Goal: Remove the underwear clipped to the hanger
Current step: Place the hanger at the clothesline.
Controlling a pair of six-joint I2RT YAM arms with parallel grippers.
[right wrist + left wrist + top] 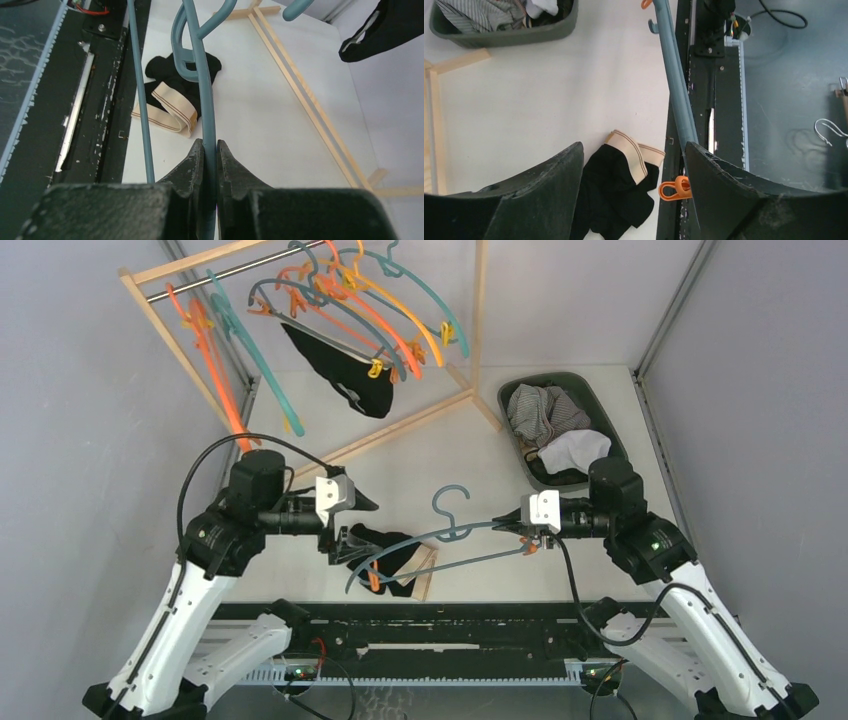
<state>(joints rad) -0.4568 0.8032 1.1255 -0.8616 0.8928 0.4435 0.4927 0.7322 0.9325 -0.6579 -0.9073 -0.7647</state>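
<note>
While pinching the blue-grey hanger (200, 75) hard with the right gripper (210, 145), holds it slanted over the near edge of the table (549, 100). Spreads the left gripper (634, 150) wide above crumpled black underwear (614, 200) with a beige waistband, lying on the table just beside the hanger's orange clip (676, 189). Shows another black pair (345, 365) hanging on the wooden rack (400, 430).

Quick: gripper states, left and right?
Left gripper: open, holding nothing.
Right gripper: closed on the blue hanger.
</note>
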